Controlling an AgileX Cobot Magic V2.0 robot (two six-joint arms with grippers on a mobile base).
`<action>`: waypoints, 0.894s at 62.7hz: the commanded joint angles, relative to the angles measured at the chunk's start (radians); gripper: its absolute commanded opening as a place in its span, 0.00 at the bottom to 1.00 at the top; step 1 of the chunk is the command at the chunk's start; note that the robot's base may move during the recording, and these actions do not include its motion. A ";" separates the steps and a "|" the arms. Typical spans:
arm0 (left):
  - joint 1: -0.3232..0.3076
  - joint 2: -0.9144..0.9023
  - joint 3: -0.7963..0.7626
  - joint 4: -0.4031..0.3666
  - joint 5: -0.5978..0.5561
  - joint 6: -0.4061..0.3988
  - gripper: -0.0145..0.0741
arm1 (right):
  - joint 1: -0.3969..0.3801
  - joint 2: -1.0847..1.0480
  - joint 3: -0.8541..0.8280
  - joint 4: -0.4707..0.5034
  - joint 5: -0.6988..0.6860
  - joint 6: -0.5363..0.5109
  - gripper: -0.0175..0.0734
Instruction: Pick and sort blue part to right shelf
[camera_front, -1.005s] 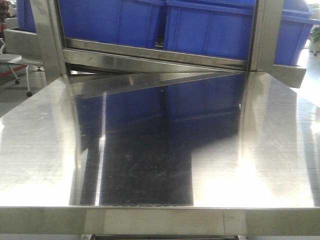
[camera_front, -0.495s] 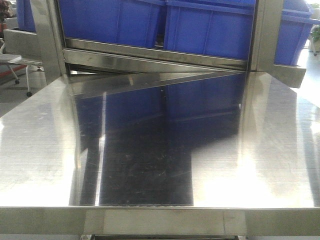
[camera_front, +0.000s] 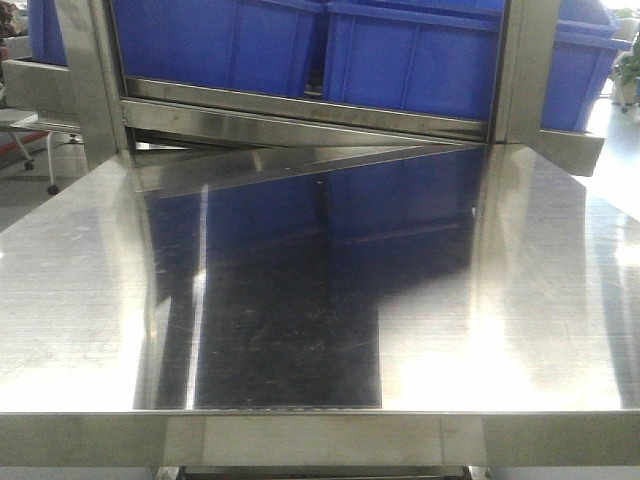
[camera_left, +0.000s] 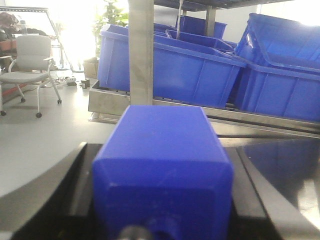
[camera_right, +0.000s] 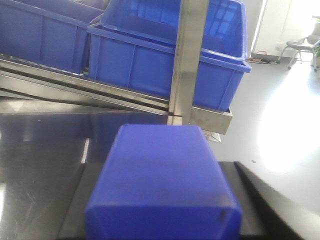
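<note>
One knobbed blue rectangular plastic block (camera_left: 162, 185): pinched by left gripper (camera_left: 162, 150).
One plain blue rectangular plastic block (camera_right: 162, 175): pinched by right gripper (camera_right: 160, 167).
Stainless-steel shelf with blue plastic bins (camera_front: 300, 122): seen beyond polished steel bench (camera_front: 70, 300).

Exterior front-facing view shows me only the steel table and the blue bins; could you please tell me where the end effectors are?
Observer: The left end effector holds a blue block between its dark fingers, above the table.
Operator: Thank you. And the right one?
Observer: The right end effector grips a second blue block the same way.
Operator: Which block has the wide cap?
Observer: I cannot tell for sure. Only the left wrist view shows a round dark shape, at its block's near edge.
</note>
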 joint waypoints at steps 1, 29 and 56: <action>0.000 0.011 -0.032 -0.001 -0.084 -0.007 0.54 | -0.009 0.004 -0.030 -0.009 -0.096 -0.011 0.69; 0.000 0.011 -0.032 -0.001 -0.084 -0.007 0.54 | -0.009 0.004 -0.030 -0.009 -0.096 -0.011 0.69; 0.000 0.011 -0.032 -0.001 -0.084 -0.007 0.54 | -0.009 0.004 -0.030 -0.009 -0.096 -0.011 0.69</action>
